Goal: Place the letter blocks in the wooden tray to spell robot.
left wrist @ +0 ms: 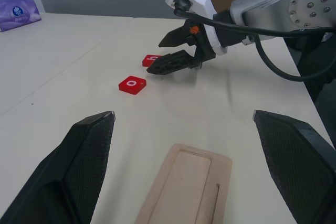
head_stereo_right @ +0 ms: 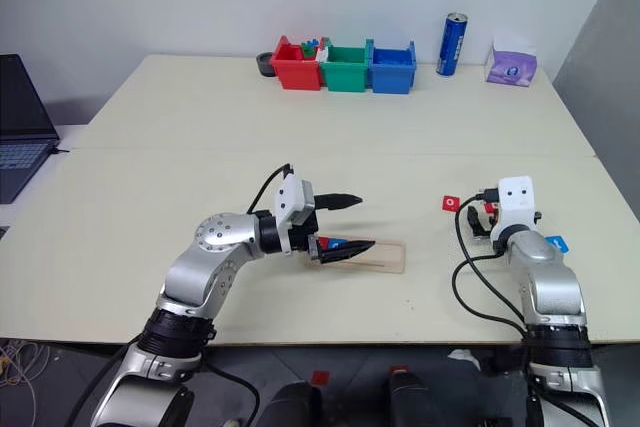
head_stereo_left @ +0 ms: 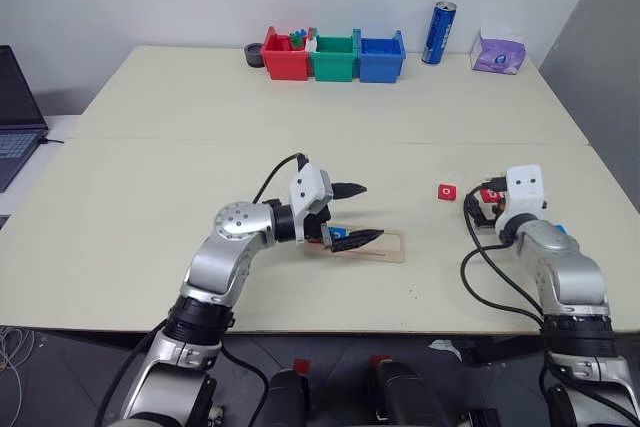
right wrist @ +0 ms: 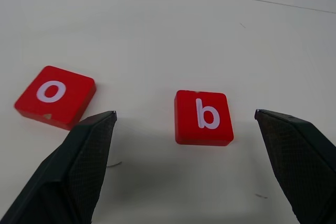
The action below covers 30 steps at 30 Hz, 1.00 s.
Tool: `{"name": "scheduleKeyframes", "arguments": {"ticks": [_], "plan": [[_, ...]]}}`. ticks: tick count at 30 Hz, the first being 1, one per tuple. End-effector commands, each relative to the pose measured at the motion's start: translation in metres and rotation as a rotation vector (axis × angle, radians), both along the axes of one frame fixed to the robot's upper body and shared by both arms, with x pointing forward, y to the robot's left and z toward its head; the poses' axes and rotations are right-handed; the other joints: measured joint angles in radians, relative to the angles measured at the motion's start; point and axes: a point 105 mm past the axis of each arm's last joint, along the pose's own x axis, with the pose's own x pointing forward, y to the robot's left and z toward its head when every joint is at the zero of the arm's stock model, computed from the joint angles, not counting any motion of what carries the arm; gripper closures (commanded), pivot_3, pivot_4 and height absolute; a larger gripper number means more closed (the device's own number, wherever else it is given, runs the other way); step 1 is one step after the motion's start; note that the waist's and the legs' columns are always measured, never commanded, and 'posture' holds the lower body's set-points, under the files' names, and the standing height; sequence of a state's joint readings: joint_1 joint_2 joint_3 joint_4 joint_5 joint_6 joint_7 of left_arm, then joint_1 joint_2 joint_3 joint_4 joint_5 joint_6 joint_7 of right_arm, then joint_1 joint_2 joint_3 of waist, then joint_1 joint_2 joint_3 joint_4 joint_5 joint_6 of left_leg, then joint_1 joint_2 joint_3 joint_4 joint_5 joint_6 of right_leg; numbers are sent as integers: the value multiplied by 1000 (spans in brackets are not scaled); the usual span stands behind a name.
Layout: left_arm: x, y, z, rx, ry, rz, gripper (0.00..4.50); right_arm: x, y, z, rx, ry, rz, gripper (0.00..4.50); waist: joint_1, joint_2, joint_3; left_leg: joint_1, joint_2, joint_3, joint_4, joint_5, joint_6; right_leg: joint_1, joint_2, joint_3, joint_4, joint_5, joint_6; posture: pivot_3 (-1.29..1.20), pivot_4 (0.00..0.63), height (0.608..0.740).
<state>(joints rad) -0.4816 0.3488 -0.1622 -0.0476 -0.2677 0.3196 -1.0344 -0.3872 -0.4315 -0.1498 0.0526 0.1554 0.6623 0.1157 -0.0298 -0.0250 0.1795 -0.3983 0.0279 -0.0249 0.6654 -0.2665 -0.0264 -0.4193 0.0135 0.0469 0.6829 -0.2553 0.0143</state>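
Pale wooden tray (left wrist: pixel 184 187): far end empty, left tool (head_stereo_left: pixel 352 214) released above it; right tool (right wrist: pixel 184 171) released, straddling red square "b" block (right wrist: pixel 203 117) beside red "o" block (right wrist: pixel 55 96)

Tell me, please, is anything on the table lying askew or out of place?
Only small things. The red "o" block lies turned at an angle, while the red "b" block beside it sits nearly square, between the open right gripper fingers. Both blocks are loose on the table, apart from the wooden tray. Nothing looks spilled or damaged.
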Motion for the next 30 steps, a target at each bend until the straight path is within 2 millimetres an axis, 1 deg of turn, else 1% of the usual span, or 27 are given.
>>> {"name": "scheduleKeyframes", "arguments": {"ticks": [1, 8, 13, 16, 18, 21, 22, 23, 27, 29, 30], "plan": [[-6, -4, 10, -15, -41, -22, 50, 6, -6, 12, 1, -52, -26, 0, 0, 0, 0, 0, 0, 0, 0, 0, 0, 0, 0, 0, 0, 0, 0, 0, 150, 740], [-7, -7, 12, -17, -46, -24, 50, 12, -13, -1, 94, -39, -87, 0, 0, 0, 0, 0, 0, 0, 0, 0, 0, 0, 0, 0, 0, 0, 0, 0, 150, 740], [-8, -8, 13, -15, -44, -30, 50, 14, -14, -4, 113, -38, -102, 0, -1, 0, 0, 0, 0, 0, 0, 0, 0, 0, 0, 0, 0, 0, 0, 0, 150, 740], [-10, -8, 13, -14, -43, -33, 0, 13, -16, -5, 103, -38, -114, 596, -1, 0, 0, 0, 0, 0, 0, 0, 0, 0, 0, 0, 0, 0, 0, 0, 150, 740], [-10, -9, 13, -14, -43, -34, 0, 13, -16, -6, 106, -36, -113, 1251, 0, 0, 0, 0, 0, 0, 0, 0, 0, 0, 0, 0, 0, 0, 0, 0, 150, 740], [-10, -9, 14, -16, -43, -35, 0, 13, -16, -5, 106, -36, -111, 2451, 0, 0, 0, 0, 0, 0, 0, 0, 0, 0, 0, 0, 0, 0, 0, 0, 150, 740], [-10, -9, 14, -16, -43, -34, 0, 13, -16, -4, 109, -36, -112, 2799, 0, 0, 0, 0, 0, 0, 0, 0, 0, 0, 0, 0, 0, 0, 0, 0, 150, 740], [-10, -10, 14, -17, -44, -35, 0, 13, -16, -4, 111, -36, -111, 3052, 0, 0, 0, 0, 0, 0, 0, 0, 0, 0, 0, 0, 0, 0, 0, 0, 150, 740], [-13, -10, 13, -14, -45, -40, 0, 6, -7, 4, 114, -18, -82, 3038, 0, 0, 0, 0, 0, 0, 0, 0, 0, 0, 0, 0, 0, 0, 0, 0, 150, 740], [-17, -8, 11, 0, -46, -53, 0, -5, 1, 8, 108, 20, -60, 3038, 0, 0, 0, 0, 0, 0, -1, 0, 0, 0, 0, 0, -1, 0, 0, 0, 150, 740], [-20, -6, 10, 12, -45, -64, 0, -13, 7, 10, 103, 47, -38, 3038, 1, 0, 0, 0, 0, 0, -1, 0, 0, 0, 0, 0, -1, 0, 0, 0, 150, 740]]}}
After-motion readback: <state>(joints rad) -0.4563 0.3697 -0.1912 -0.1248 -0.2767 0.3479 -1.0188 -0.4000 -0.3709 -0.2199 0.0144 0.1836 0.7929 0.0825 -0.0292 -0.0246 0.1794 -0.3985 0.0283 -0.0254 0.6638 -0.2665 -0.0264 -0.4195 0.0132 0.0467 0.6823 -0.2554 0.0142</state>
